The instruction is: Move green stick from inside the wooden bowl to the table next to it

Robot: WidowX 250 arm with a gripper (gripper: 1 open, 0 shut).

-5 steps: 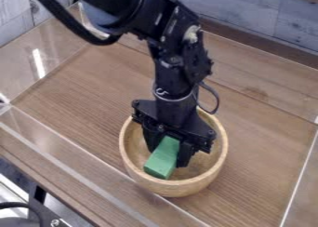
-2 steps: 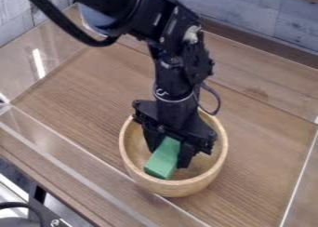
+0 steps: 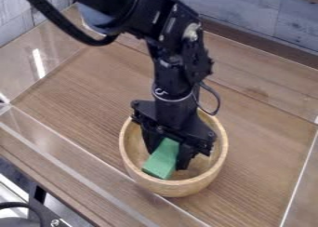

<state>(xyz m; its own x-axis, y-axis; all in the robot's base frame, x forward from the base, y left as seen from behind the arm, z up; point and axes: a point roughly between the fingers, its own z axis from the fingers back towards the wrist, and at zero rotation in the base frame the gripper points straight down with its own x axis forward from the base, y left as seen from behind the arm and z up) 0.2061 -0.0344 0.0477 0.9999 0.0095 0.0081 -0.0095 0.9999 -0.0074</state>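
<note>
Starting nearest the viewer: a clear acrylic wall (image 3: 74, 166) is seen along the front edge of the table (image 3: 267, 119), with dark cabling just visible at the lower left corner.

Item 1, wooden bowl (image 3: 134, 161): round, light tan, thick-rimmed, resting on the table a little behind the front wall.

Item 2, green stick (image 3: 162, 160): a small bright green bar, found inside the bowl, tilted with its lower end toward the bowl's floor. It is judged light, rigid and not fragile; the matte faces should not be slippery. The long flat sides are judged the best place to be gripped, across the short width.

Item 3, gripper (image 3: 172, 149): black, pointed straight down into the bowl, jaws closed in on the stick's upper part, one dark finger at each side. The stick is judged to be pinched, not yet lifted clear.

Obstructions: the bowl's rim must be cleared before any sideways travel. Bare tabletop is available to the right of the bowl and behind it.

Farthest: the rear acrylic wall (image 3: 267, 49) and a grey backdrop beyond.
</note>
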